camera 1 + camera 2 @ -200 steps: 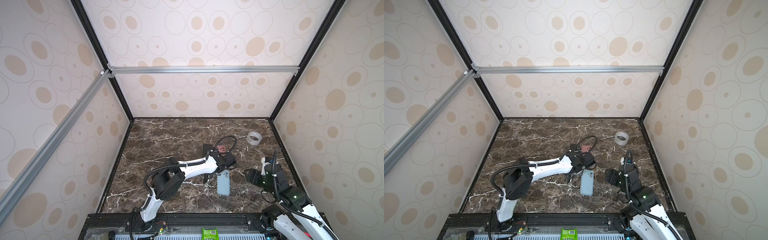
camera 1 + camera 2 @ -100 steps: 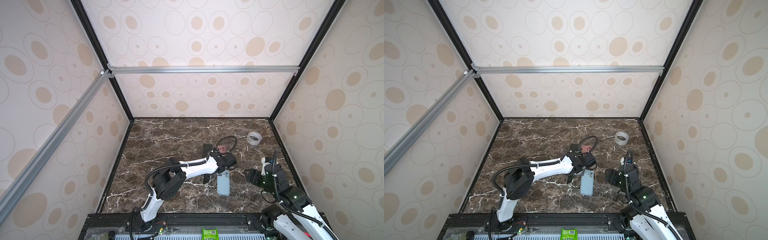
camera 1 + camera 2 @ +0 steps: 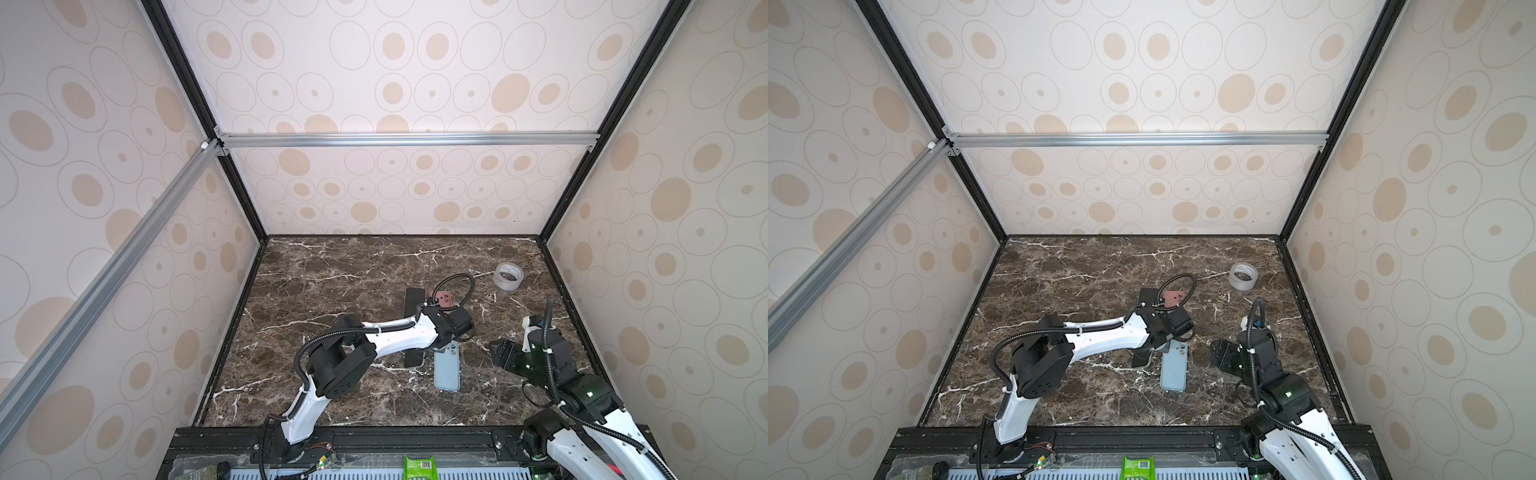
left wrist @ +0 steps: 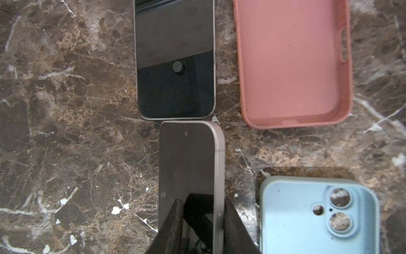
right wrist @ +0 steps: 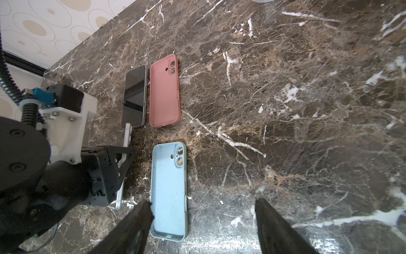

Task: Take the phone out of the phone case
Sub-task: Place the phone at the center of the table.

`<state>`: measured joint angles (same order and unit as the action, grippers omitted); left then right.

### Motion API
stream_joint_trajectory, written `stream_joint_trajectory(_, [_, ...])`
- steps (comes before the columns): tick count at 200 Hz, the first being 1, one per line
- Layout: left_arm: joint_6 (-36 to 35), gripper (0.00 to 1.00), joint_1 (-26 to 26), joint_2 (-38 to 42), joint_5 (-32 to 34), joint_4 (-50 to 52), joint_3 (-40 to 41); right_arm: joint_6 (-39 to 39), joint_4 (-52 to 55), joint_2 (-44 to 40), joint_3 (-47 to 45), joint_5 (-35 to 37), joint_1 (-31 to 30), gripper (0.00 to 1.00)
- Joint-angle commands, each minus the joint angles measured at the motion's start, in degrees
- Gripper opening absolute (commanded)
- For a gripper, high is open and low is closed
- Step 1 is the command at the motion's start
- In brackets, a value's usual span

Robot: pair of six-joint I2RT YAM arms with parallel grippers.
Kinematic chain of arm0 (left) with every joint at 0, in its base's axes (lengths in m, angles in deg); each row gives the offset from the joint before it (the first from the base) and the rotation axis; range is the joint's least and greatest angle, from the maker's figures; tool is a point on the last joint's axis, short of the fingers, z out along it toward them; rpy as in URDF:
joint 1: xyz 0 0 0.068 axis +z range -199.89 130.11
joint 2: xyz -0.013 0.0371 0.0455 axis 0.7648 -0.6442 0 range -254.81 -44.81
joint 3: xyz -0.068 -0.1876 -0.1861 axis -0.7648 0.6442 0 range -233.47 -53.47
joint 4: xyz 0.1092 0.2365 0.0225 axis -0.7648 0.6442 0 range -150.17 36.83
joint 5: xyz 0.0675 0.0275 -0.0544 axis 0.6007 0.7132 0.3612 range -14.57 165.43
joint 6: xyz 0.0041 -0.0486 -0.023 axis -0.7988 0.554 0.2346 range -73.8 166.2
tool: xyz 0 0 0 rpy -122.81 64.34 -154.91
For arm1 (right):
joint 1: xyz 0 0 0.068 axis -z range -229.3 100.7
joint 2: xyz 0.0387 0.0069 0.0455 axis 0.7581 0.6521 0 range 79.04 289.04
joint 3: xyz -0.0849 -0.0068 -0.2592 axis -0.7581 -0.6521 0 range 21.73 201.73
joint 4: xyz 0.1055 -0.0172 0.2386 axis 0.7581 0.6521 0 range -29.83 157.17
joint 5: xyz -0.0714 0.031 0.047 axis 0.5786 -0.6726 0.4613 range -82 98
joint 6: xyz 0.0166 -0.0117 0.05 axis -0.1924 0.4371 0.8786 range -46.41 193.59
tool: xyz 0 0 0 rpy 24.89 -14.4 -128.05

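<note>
Phone (image 4: 191,167), dark screen and pale metal edge, out of its case and set between the left jaws, low over the worktop (image 3: 332,282) near the middle. Tilted rather than flat, pale edge turned toward the light blue case (image 3: 447,368) just beside it on the right. Left arm (image 3: 390,336) stretched low across the worktop from the front left. Left jaws narrow, one dark finger (image 4: 236,231) on each side of the phone; cannot tell whether pinching it or merely flanking it.

Beyond the held phone, end to end with it, a second phone (image 3: 414,301), flat and screen up; touching or just short, cannot tell. Just right of that, a pink case (image 4: 292,66), empty, open side up, apart from both phones. Nearer the front, the light blue case: empty, open side up, marble showing through its camera holes, long sides roughly in line with the held phone.

Farther right and toward the back, a roll of clear tape (image 3: 508,276), lying flat, well apart from the rest. Farthest right, the right arm (image 3: 552,365), right jaws spread wide and holding nothing, near the right side of the light blue case and not touching it.
</note>
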<state>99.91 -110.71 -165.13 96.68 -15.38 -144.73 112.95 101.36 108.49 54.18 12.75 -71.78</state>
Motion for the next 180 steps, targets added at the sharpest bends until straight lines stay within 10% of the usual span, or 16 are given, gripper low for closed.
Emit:
stream_joint_trajectory(1, [1.39, 0.32, -0.50, -1.16, 0.89, 0.55, 0.25, -0.59, 1.16, -0.18, -0.45, 0.94, 0.21, 0.77])
stream_joint_trajectory(75, [0.95, 0.45, -0.49, 0.62, 1.62, -1.14, 0.01, -1.19, 1.60, 0.04, -0.03, 1.42, 0.21, 0.77])
stream_joint_trajectory(134, [-9.13, 0.82, -0.62, 22.40, 9.77, -19.34, 11.97, -6.72, -0.71, 4.46, 5.11, 3.93, 0.16, 0.89])
stream_joint_trajectory(180, [-16.27, 0.91, 3.21, 38.34, 13.23, -33.71, 26.38, -10.32, -8.04, 13.10, 9.67, 7.66, 0.23, 0.93])
